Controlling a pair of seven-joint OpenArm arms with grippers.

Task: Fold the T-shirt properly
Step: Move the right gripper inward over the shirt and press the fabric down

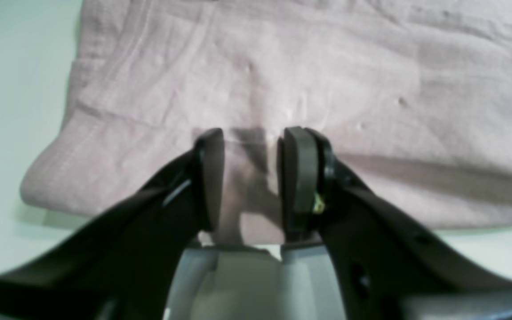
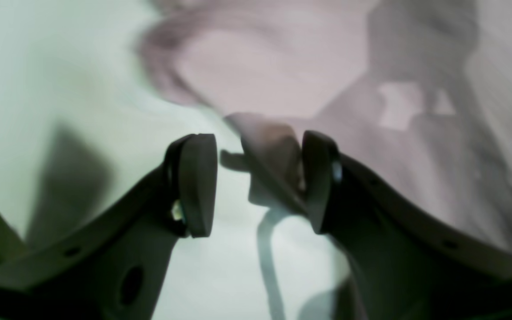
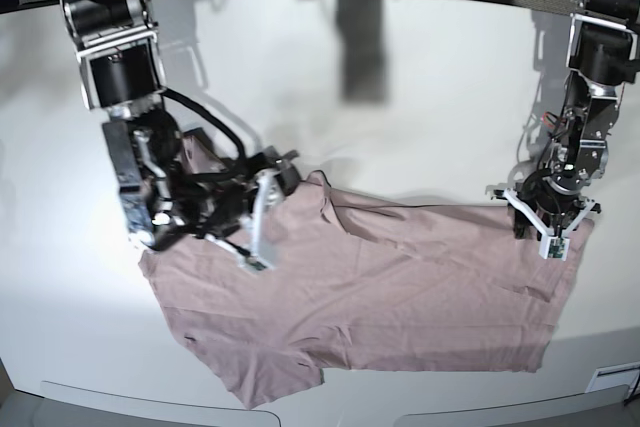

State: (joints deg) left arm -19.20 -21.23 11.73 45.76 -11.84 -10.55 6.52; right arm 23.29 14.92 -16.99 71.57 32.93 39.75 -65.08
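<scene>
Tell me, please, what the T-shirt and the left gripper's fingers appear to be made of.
The T-shirt looks like thin matte cotton, perhaps a blend: it creases softly. The left gripper's fingers look like dark matte plastic or rubber, with smooth, rounded tips; which one, I cannot tell.

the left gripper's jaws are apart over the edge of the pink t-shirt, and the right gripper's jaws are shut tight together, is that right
Not quite: the right gripper is open, as the right wrist view shows. The left gripper's jaws are indeed apart over the T-shirt's edge.
</scene>
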